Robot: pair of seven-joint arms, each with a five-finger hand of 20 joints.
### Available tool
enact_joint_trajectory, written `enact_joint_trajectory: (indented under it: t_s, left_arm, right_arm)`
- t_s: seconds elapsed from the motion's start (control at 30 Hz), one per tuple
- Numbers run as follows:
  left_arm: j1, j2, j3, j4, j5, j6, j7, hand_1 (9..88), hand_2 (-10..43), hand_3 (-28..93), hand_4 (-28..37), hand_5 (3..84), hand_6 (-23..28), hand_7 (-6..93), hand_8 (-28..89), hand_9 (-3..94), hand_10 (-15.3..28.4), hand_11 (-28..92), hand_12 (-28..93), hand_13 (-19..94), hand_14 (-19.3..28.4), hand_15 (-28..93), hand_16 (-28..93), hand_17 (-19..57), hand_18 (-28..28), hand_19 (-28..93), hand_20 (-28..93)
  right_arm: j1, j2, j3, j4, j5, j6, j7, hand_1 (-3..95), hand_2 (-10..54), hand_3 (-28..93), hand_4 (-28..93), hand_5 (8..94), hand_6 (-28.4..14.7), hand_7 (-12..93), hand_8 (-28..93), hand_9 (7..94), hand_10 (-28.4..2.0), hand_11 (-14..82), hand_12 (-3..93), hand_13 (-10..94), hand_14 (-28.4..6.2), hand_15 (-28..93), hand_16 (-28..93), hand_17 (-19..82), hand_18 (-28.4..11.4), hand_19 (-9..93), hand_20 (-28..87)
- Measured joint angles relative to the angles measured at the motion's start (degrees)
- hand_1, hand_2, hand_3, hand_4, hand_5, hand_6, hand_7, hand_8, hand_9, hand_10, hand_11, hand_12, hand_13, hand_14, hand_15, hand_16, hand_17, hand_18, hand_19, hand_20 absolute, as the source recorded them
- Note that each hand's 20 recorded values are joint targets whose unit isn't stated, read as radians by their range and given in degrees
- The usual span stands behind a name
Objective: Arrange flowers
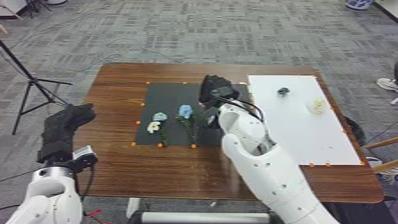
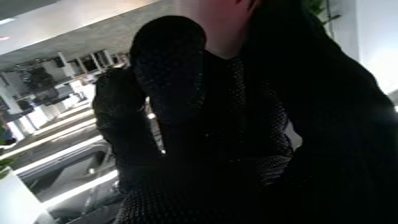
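In the head view my right hand (image 1: 216, 89) is over the right part of the black mat (image 1: 169, 92). On the mat lie a blue flower (image 1: 185, 111), a pale teal flower (image 1: 160, 116) and a white flower (image 1: 154, 127), their green stems toward the robot. My left hand (image 1: 64, 125) is nearly closed beside the table's left edge, away from the flowers. In the right wrist view, a smooth pink thing (image 2: 215, 22) shows against the black glove of my right hand (image 2: 200, 135); whether it is held is unclear. Some green leaves (image 2: 317, 7) are beyond the glove.
Right of the mat is a white board (image 1: 306, 135) with a small dark object (image 1: 283, 91) and a pale yellowish item (image 1: 315, 105) on it. Small orange markers line both surfaces. A black tripod (image 1: 32, 80) stands on the floor left of the brown table (image 1: 115, 90).
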Motion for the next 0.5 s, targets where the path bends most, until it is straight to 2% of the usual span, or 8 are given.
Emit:
enact_joint_trajectory:
  t_s: [0.5]
  left_arm:
    - [-0.8, 0.03, 0.54, 0.38, 0.11, -0.31, -0.06, 26.5, 20.6, 65, -28.3, 59.9, -1.9, 20.4, -9, 55.7, 14.2, 25, 16, 43, 18.3, 32, 0, 6.6, 12.0, 12, 20]
  right_arm:
    - [-1.2, -0.2, -1.4, 1.7, -2.3, 2.0, -2.3, 55.7, -9.2, 61, -19, 80.1, 3.2, 16, 0, 84.1, -8.8, 6.2, 15.7, 79, -9.5, 58, 39, 39, -25.1, 84, 53]
